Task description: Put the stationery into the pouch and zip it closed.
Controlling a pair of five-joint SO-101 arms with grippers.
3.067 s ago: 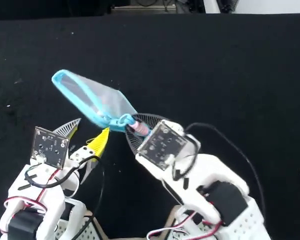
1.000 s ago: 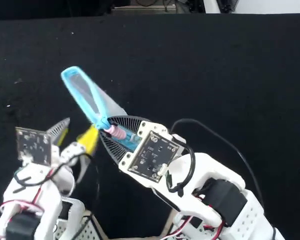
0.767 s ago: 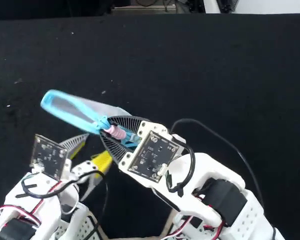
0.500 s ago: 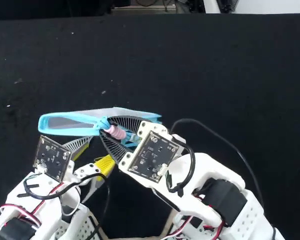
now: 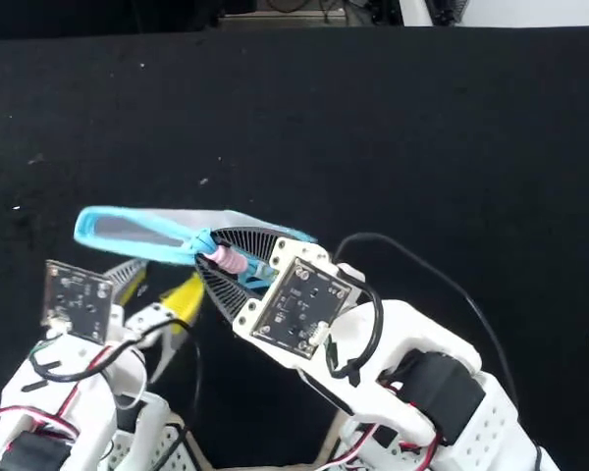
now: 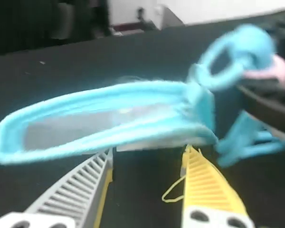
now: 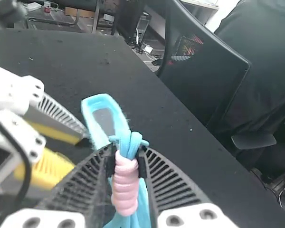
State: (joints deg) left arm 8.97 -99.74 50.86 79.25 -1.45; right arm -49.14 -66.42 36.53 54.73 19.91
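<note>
From above, your right gripper (image 5: 208,253) is clamped on the pink coil (image 5: 226,261) at one end of the pouch (image 5: 142,229), so the pouch is held by that end alone and may swing or twist. In the left wrist view, the left gripper (image 6: 147,152) has its jaws apart just under the pouch's blue rim; close early and you'd likely pinch it flat. In the right wrist view the coil sits between the fingers — a sideways tug could slip it.
</note>
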